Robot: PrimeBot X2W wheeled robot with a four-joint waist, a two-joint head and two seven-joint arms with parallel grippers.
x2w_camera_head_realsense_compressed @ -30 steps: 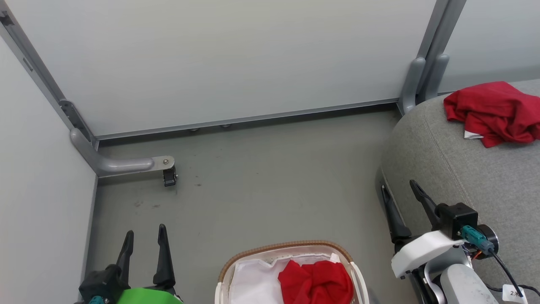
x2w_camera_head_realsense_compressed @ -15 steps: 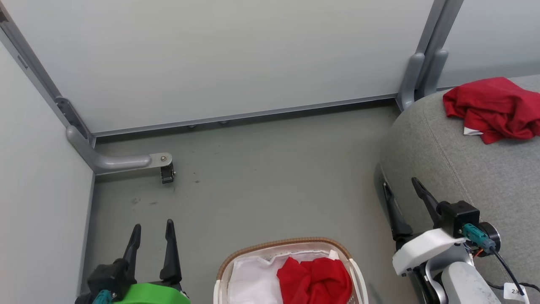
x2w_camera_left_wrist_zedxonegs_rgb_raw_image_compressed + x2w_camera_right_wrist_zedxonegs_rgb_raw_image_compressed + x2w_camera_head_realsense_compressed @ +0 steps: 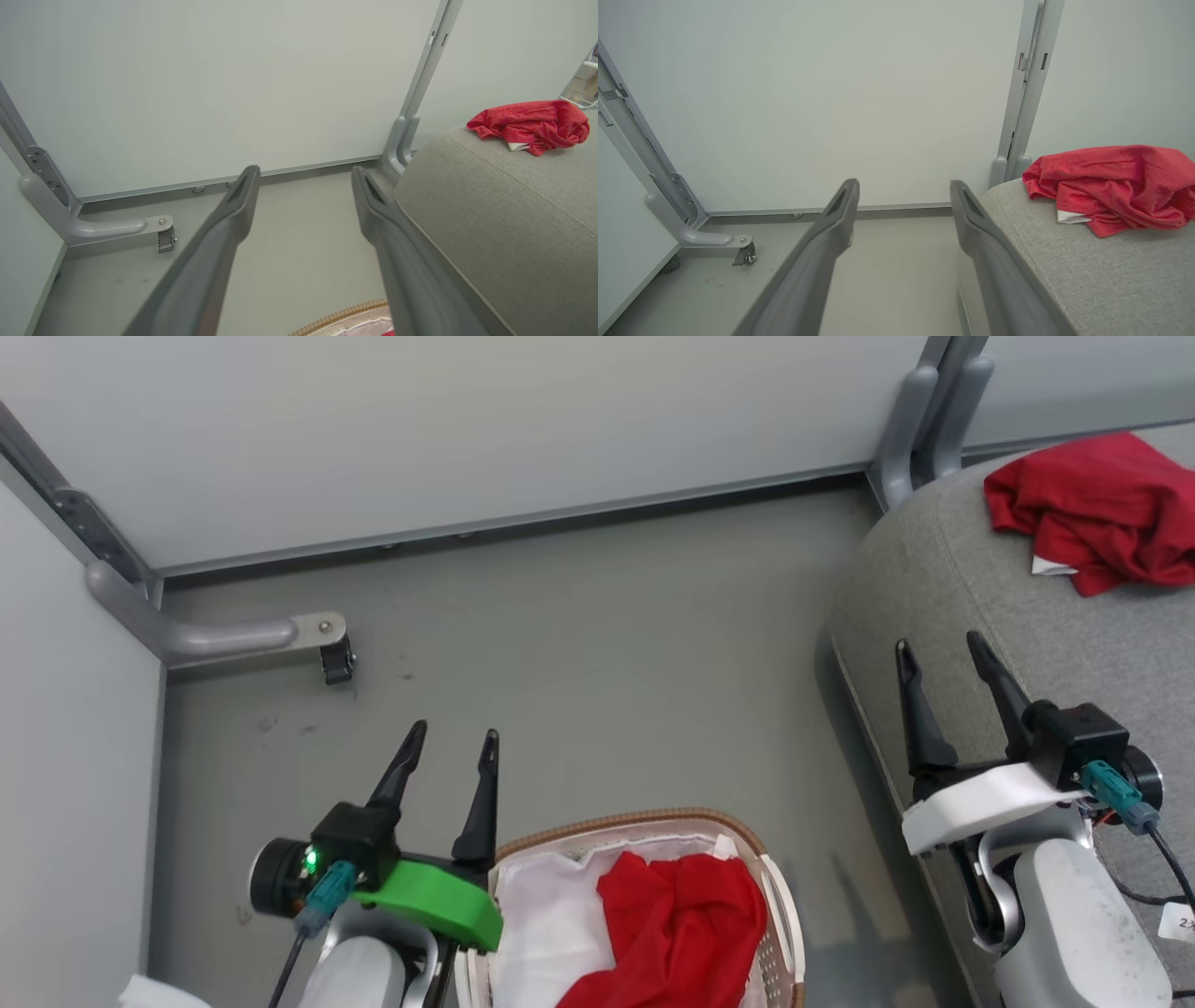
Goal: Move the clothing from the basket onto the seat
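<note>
Change since earlier: the camera has tipped down; the left gripper [image 3: 455, 732] now stands just beside the basket [image 3: 616, 821], formerly well apart.
Surface: scuffed grey floor [image 3: 597, 644], closed in by pale wall panels [image 3: 467, 420].
Seat [image 3: 943, 579]: at right, with a rounded edge.
Clothing: one red garment [image 3: 686, 919] in the basket on the white liner [image 3: 551, 915]; another red garment [image 3: 1102, 509] on the seat's far part.
Obstacle: castor bracket [image 3: 322, 644] at the left wall.
Grippers: both spread and empty; the right gripper [image 3: 936, 641] is over the seat's edge.
Open floor lies between basket and seat.
</note>
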